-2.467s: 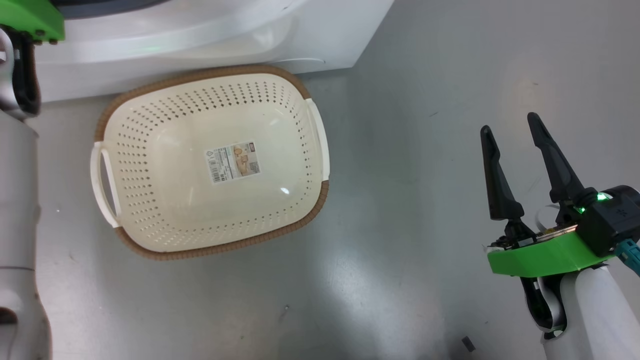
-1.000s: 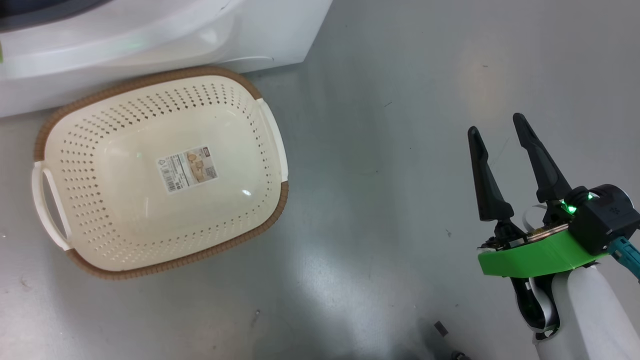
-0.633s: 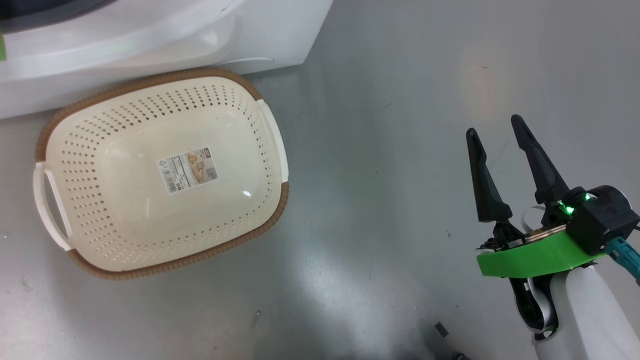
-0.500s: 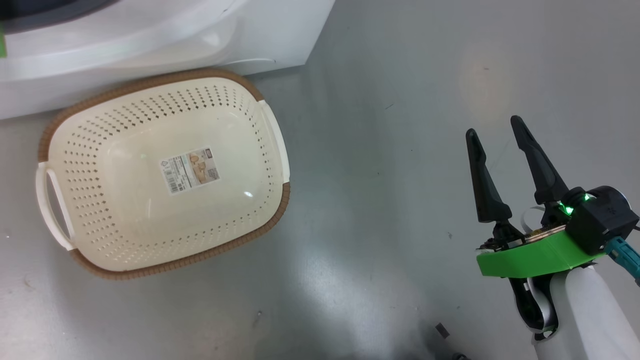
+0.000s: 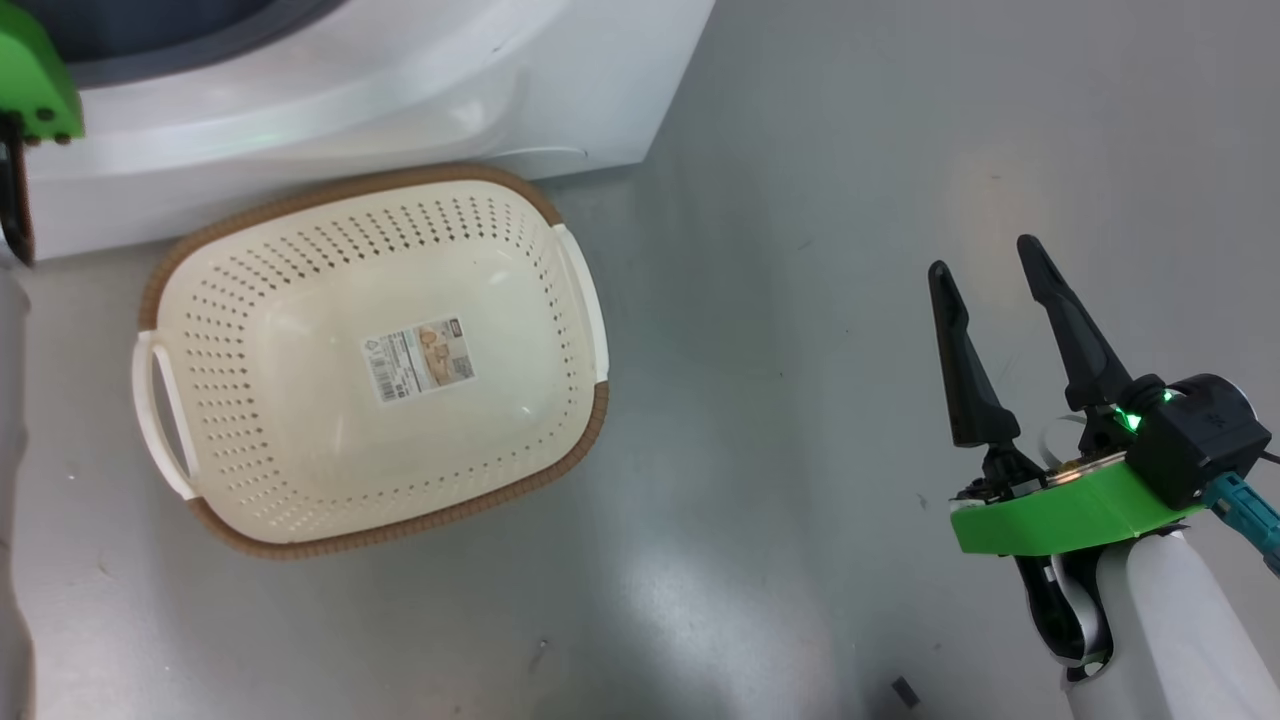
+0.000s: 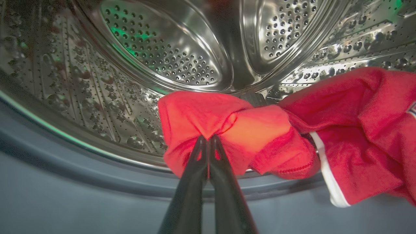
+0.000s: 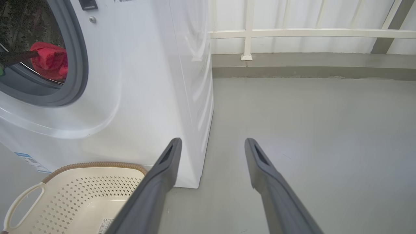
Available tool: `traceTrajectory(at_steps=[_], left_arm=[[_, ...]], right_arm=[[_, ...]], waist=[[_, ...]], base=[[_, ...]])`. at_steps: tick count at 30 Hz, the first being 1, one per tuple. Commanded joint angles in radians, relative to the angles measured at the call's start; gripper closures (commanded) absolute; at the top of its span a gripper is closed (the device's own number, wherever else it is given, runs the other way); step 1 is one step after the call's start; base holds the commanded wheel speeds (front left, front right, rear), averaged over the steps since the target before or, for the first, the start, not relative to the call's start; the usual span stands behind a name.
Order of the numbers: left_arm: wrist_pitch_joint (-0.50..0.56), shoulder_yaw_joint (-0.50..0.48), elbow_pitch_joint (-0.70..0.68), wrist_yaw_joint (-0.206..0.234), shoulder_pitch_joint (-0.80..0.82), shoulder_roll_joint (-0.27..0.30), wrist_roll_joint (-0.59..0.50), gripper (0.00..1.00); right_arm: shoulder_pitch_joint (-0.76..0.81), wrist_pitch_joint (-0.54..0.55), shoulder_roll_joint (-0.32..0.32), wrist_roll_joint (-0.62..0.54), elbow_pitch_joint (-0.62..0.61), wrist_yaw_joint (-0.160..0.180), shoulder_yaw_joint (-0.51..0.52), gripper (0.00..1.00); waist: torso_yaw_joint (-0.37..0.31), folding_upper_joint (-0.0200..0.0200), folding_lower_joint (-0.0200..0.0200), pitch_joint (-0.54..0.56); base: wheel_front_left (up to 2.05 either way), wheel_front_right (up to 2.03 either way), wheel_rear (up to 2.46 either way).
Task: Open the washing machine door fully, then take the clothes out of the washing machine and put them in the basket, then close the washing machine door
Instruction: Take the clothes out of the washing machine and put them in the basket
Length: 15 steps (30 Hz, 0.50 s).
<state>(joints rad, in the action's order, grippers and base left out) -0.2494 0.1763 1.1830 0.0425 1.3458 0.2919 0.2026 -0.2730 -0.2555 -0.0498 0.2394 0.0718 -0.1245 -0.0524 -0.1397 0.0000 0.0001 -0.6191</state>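
Red jersey (image 6: 260,136) pinched in drum (image 6: 169,55); basket (image 5: 300,420) on floor (image 5: 800,300).
Head view: cream basket lay just before washer (image 5: 400,90); right gripper (image 5: 980,257) hung well apart, jaws spread wide over floor. Left wrist: left gripper (image 6: 208,139) was clamped on a jersey fold at the drum's mouth. Right wrist: jersey showed inside washer's opening.

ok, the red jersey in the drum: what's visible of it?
The red jersey is soft matte knit, crumpled, with a white trim strip and a stitched hem. It lies on the steel drum at its front lip, hanging partly over the grey door seal. The left gripper is shut on a bunched fold at one end.
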Motion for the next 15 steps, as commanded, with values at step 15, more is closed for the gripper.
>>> traceTrajectory(at_steps=[15], left_arm=[[-0.012, -0.084, -0.365, -0.006, -0.325, 0.029, 0.057, 1.00]], right_arm=[[-0.002, -0.006, 0.000, 0.009, 0.005, -0.006, -0.027, 0.00]], waist=[[0.048, 0.0000, -0.0001, 0.126]], base=[[0.00, 0.00, 0.00]])
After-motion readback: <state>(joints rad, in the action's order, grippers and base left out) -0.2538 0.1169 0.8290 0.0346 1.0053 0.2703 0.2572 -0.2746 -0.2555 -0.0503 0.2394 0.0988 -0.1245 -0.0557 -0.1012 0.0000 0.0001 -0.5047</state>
